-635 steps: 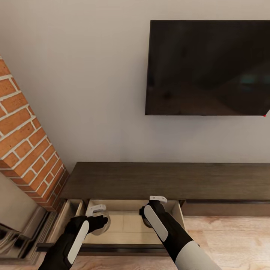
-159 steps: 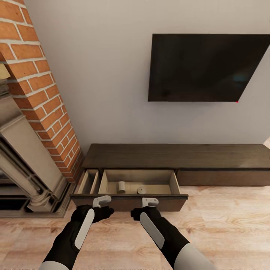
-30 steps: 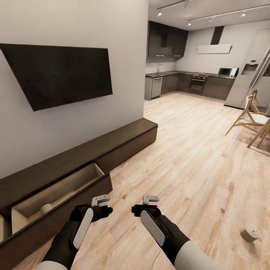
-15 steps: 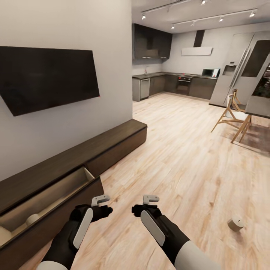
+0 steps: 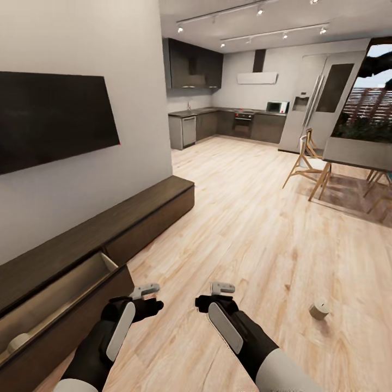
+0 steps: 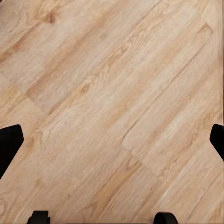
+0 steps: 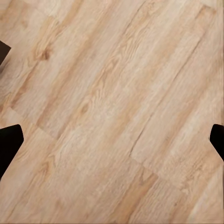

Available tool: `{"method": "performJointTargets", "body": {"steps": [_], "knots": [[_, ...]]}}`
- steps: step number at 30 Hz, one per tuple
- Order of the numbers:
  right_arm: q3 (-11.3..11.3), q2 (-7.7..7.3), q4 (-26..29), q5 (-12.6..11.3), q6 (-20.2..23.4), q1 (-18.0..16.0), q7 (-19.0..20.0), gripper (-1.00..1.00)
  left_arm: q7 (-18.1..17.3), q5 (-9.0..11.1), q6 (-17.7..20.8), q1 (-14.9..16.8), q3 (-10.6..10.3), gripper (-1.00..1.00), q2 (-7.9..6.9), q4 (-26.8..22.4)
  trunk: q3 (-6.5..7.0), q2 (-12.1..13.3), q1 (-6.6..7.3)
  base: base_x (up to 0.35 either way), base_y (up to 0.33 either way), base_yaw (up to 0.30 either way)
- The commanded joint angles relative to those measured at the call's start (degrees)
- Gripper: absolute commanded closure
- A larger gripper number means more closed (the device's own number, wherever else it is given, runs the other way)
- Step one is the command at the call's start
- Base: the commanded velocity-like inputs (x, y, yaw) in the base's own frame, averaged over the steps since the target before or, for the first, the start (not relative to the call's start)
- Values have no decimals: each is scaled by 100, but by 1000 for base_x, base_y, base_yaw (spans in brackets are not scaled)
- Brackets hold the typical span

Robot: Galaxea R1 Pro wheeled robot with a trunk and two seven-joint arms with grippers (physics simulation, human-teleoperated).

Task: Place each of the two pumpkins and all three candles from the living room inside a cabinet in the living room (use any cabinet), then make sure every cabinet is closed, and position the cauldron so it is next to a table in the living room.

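Head view looks across pale, grained wood plank flooring [image 5: 256,218] toward a dark kitchen at the top of the frame. Along the left edge runs the long, low dark brown cabinet [image 5: 136,218], its nearest drawer [image 5: 65,305] pulled out at lower left to show a pale wood interior; a squat grey-beige candle [image 5: 17,342] lies in the drawer's near end. A second candle [image 5: 319,311], a short cylinder, sits on the bare floor at lower right, well apart from the cabinet. The left gripper [image 5: 146,291] and right gripper [image 5: 222,287] hang side by side over the floor at bottom centre, black-sleeved with black fingers; both wrist views show dark fingertips spread wide at the frame edges with only floorboards between them. A flat black television [image 5: 49,120] hangs on the smooth grey wall, upper left.
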State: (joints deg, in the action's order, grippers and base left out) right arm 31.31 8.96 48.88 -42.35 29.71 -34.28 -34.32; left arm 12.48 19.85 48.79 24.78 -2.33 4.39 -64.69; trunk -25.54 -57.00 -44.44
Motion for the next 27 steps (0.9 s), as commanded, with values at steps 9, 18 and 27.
{"method": "performJointTargets", "body": {"steps": [9, 18, 27], "knots": [[-579, -11, -3, 11, -13, 0, 104, -100, -7, 1, 13, 1, 4, -100, -1, 8, 43, 0, 0, 0, 0, -253], [-1315, -200, 46, 7, -42, 106, 75, -100, -15, 2, 48, 0, 0, -100, -58, 9, 77, 0, 0, 0, 0, -260], [-1750, -308, 70, 7, -13, 345, 115, -100, -2, 8, 19, 1, -41, -100, -76, 30, 79, 0, 0, 0, 0, -277]]}}
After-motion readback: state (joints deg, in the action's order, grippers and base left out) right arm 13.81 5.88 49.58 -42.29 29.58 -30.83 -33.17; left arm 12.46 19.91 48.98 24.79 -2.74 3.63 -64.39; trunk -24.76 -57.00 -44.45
